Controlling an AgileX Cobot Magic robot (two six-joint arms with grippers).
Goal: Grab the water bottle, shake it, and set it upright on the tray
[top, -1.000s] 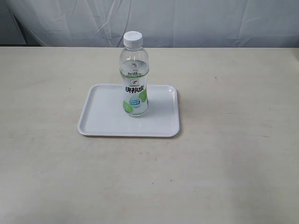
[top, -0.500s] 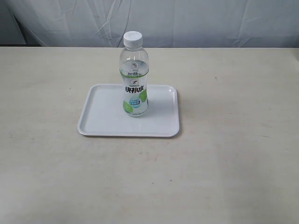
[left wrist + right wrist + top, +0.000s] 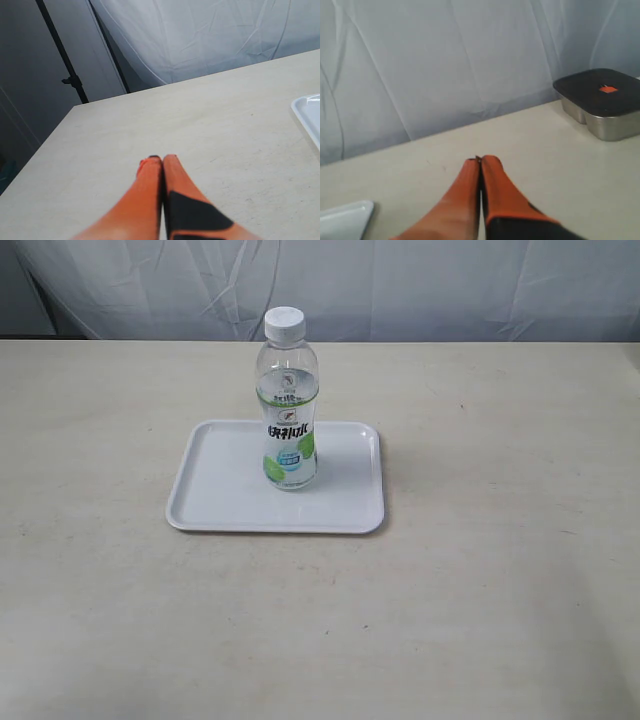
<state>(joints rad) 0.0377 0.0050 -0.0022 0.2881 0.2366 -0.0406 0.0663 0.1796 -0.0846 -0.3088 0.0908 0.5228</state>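
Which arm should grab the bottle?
Left, narrowly: the bottle stands on the tray slightly left of centre in the exterior view. Left pincer and right pincer are both shut, empty, each seeing the tray's edge.

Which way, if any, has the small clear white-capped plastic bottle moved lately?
No. The clear plastic water bottle stands upright on the same central spot of the flat white rectangular tray as before.

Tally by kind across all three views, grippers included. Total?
water bottle: 1
tray: 1
lidded metal box: 1
grippers: 2, the left gripper and the right gripper
total: 5
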